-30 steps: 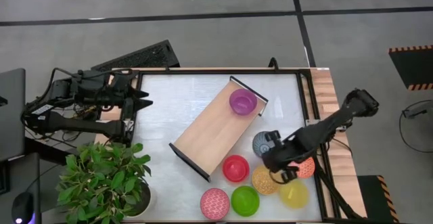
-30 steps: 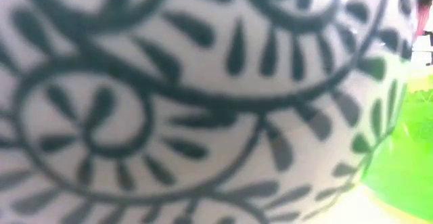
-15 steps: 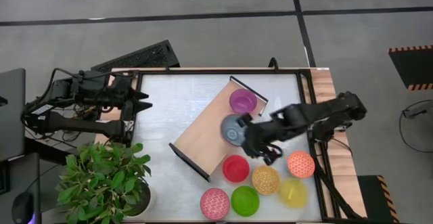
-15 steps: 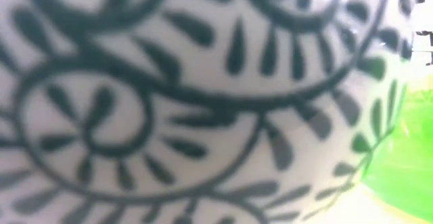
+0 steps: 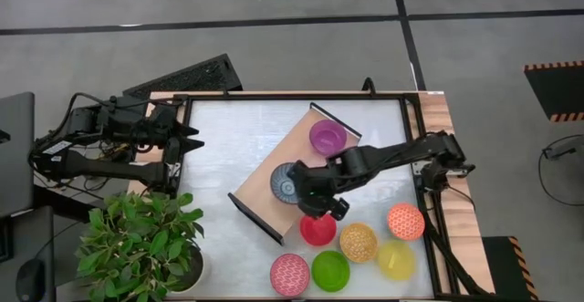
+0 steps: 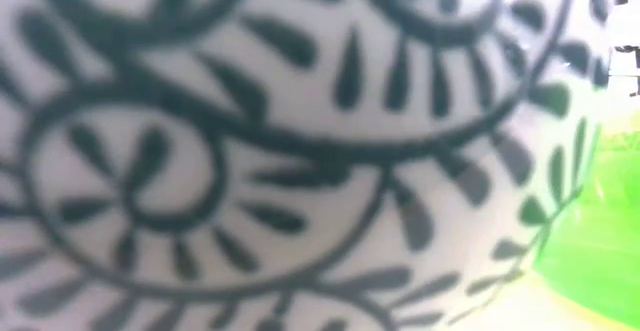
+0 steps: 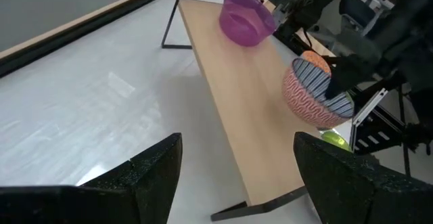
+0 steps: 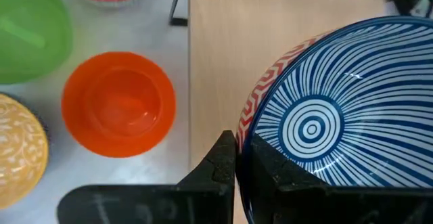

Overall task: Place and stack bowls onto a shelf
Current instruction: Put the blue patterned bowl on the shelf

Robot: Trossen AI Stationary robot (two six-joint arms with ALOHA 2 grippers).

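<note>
The blue-grey bowl, blue-striped inside and red-zigzag outside, is in my right gripper over the middle of the shelf, a light-wood board lying at a slant. A purple bowl stands on the shelf's far end. Red, yellow-orange, orange, yellow, green and pink bowls sit on the table near its front edge. My left gripper waits open at the table's left edge, touching nothing. My right gripper pinches the blue-grey bowl's rim, one finger outside the wall and one inside. The fingers come from above, on the side of the bowl facing the table's right. The bowl is lifted clear above the board, its opening upward.
A white pot with dark scrollwork fills the low view, with a green bowl at its side. A potted plant stands off the table's near left corner. The black frame closes the shelf's far end. Bare tabletop lies left of the shelf.
My right gripper has carried the blue-grey bowl from beside the other bowls at the table's right toward the left and slightly far, up over the shelf's middle. The orange bowl, earlier partly under the arm, now shows whole. The other bowls have stayed in place.
</note>
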